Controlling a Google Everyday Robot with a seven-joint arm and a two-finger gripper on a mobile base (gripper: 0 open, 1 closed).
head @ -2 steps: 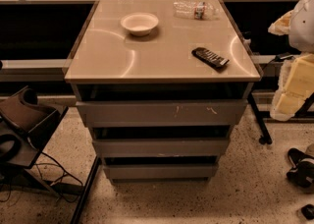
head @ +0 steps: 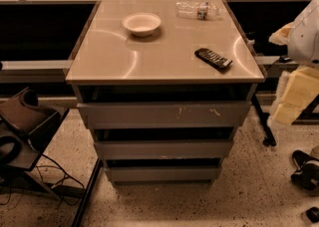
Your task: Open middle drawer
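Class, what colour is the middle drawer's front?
The middle drawer is grey, seen in the camera view; the gripper hangs at the right edge.

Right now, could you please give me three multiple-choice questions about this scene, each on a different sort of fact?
1. Where is the gripper? A at the right edge, beside the cabinet; B at the left edge; C top centre.
2. How many grey drawer fronts? A two; B three; C four.
3. The middle drawer is: A pulled out; B shut; C removed.
Answers: 1 A, it hangs right of the cabinet; 2 B, three fronts are stacked; 3 B, no tray shows.
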